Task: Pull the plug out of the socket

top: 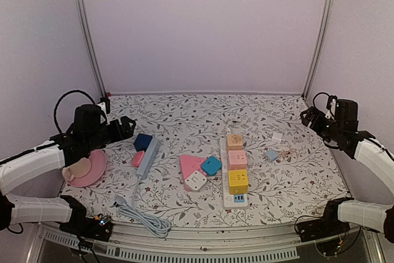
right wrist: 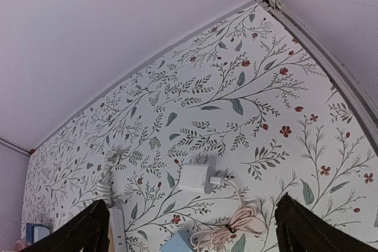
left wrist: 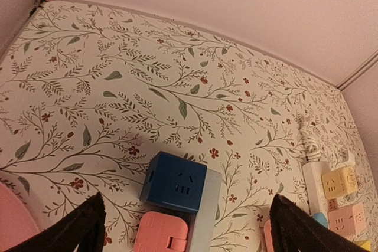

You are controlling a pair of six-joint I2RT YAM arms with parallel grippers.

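Floral-printed worktop (top: 184, 112), matte and flat. At nine o'clock the left jaws hang released; the smooth blue cube plug (top: 143, 141) sits seated in the slim grey strip (top: 148, 161) just beside them. Unpinned, that light strip could lift with the plug. At three o'clock the right jaws also gape.

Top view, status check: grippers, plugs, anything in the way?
Left gripper open, empty; right gripper open, empty. Yellow cube, pink cube, orange cube seated on white strip; blue cube on grey strip. None pulled yet. Nothing over the plugs.
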